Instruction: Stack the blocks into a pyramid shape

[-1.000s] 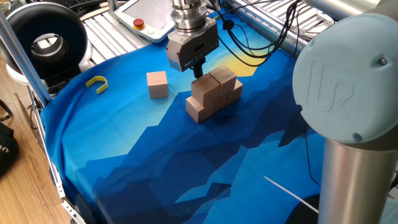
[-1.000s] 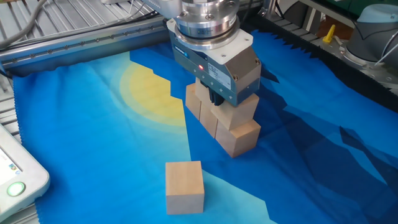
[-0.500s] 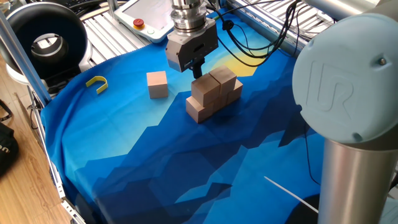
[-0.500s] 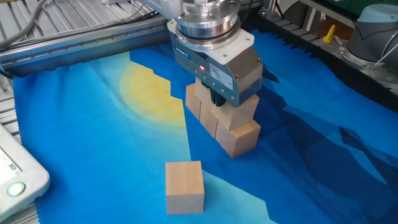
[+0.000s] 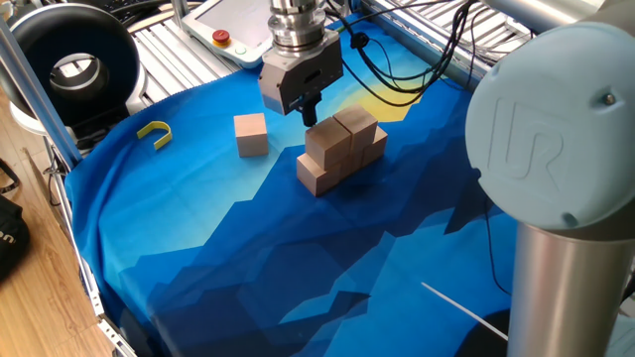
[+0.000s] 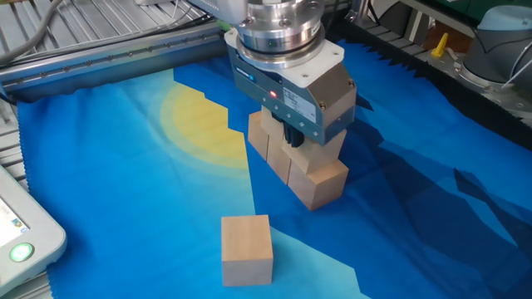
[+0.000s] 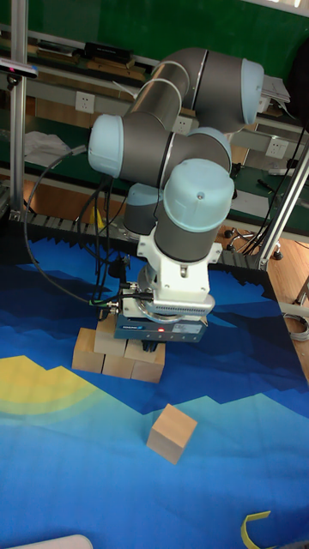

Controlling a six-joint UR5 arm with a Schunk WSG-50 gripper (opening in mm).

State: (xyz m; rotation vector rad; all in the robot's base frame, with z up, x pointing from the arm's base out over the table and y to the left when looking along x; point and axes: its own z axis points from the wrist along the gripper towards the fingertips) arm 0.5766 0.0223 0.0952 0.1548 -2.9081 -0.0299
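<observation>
Five wooden blocks [image 5: 337, 149] stand stacked near the middle of the blue cloth [image 5: 248, 258], three below and two on top, the row running toward the yellow sun patch. The sixth block [image 6: 247, 249] sits alone, well apart. The gripper [image 5: 311, 111] hovers just above the stack, holding nothing; I cannot tell how wide its fingers stand.

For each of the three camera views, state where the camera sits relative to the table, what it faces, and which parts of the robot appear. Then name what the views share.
One fixed view: high beside the arm's base, looking across the blue cloth; big grey joint in the foreground, gripper above the block stack, yellow hook at the left.
The other fixed view: close and low, from the opposite side; wrist, gripper and part of the arm's base show.
Tall fixed view: facing the robot head-on; the whole arm shows.
Shared: stack, gripper and lone block.
</observation>
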